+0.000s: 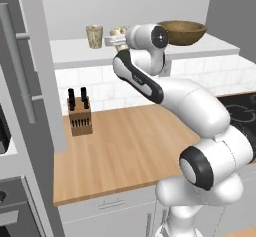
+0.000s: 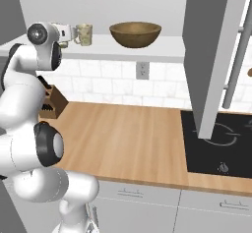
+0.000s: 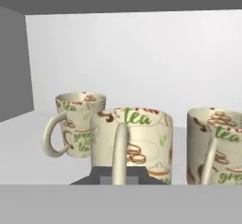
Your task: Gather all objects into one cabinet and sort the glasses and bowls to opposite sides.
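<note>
Cabinet shelf, thick white board, carries everything. Wide brown wooden bowl sits toward the right end. Three beige tea-print mugs stand left of it: far one near the grey side wall, middle one with its handle facing the hand, third just beside it. Fingers open around the middle mug's handle.

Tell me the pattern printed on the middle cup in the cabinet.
Middle cup: cream, with green "tea" lettering and brown-red teapot doodles. Hand view shows it best.
</note>
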{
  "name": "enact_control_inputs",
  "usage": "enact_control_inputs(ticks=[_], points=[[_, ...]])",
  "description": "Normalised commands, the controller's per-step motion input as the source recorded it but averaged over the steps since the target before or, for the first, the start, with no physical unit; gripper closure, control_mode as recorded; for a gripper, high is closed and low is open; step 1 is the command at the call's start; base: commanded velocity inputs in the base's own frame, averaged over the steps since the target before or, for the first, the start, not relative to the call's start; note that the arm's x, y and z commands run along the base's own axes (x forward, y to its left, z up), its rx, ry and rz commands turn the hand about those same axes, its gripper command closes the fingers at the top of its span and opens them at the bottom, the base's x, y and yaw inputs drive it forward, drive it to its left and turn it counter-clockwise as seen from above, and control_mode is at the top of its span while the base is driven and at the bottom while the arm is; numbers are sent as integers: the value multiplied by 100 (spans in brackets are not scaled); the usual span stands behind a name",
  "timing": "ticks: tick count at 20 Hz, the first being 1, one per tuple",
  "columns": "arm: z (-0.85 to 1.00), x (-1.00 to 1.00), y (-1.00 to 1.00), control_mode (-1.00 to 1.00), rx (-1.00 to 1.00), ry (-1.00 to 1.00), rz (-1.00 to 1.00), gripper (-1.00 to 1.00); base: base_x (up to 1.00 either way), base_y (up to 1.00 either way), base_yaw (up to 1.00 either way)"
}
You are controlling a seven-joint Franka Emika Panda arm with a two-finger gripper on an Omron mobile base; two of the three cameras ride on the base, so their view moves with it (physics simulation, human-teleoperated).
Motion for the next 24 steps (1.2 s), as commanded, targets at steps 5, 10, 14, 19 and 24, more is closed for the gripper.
enact_control_inputs(ticks=[5, 10, 14, 19, 24], points=[[-25, 3, -9, -100, 0, -3, 2, 100, 0, 0, 0], [-47, 0, -5, -100, 0, 0, 2, -100, 0, 0, 0], [-19, 0, -8, -100, 0, 0, 0, -100, 0, 0, 0], [-1, -24, -44, -100, 0, 0, 2, -100, 0, 0, 0], [-1, -54, -26, -100, 0, 0, 8, -100, 0, 0, 0]])
